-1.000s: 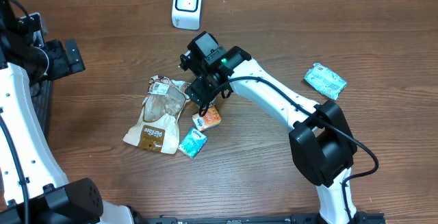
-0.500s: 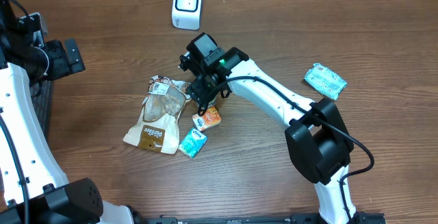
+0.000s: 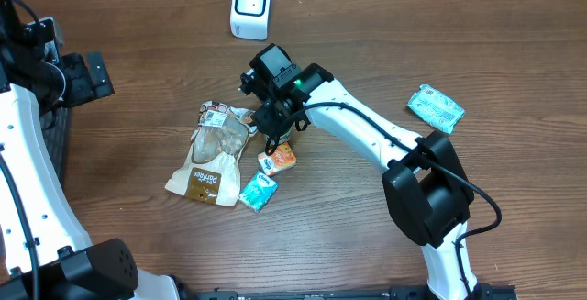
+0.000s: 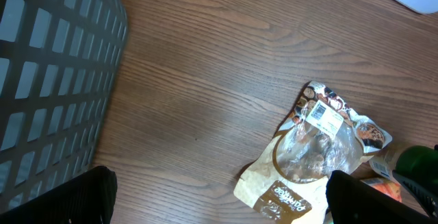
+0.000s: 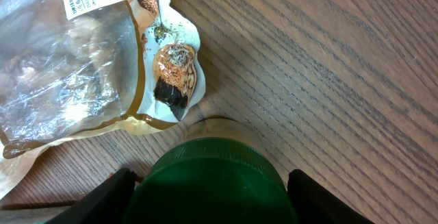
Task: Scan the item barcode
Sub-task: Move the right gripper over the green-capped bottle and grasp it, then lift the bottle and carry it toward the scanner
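Note:
A green bottle cap (image 5: 212, 176) fills the bottom of the right wrist view. My right gripper (image 5: 212, 193) is closed on it, with one black finger (image 5: 102, 200) close against each side. From overhead the right gripper (image 3: 275, 133) hangs over the heap of items and hides the bottle. The cap (image 4: 419, 161) also peeks in at the right edge of the left wrist view. The white barcode scanner (image 3: 250, 6) stands at the back of the table. My left gripper (image 4: 219, 203) is wide open above bare wood at the far left, and nothing lies between its fingers.
A brown snack pouch with a white label (image 3: 213, 153) lies just left of the right gripper. An orange packet (image 3: 278, 160) and a teal packet (image 3: 259, 190) lie in front of it. Another teal packet (image 3: 436, 107) lies far right. A dark mesh basket (image 4: 48, 80) stands at the left.
The right gripper's jaws have narrowed round the green cap, and the arm has settled slightly. The left arm has not moved.

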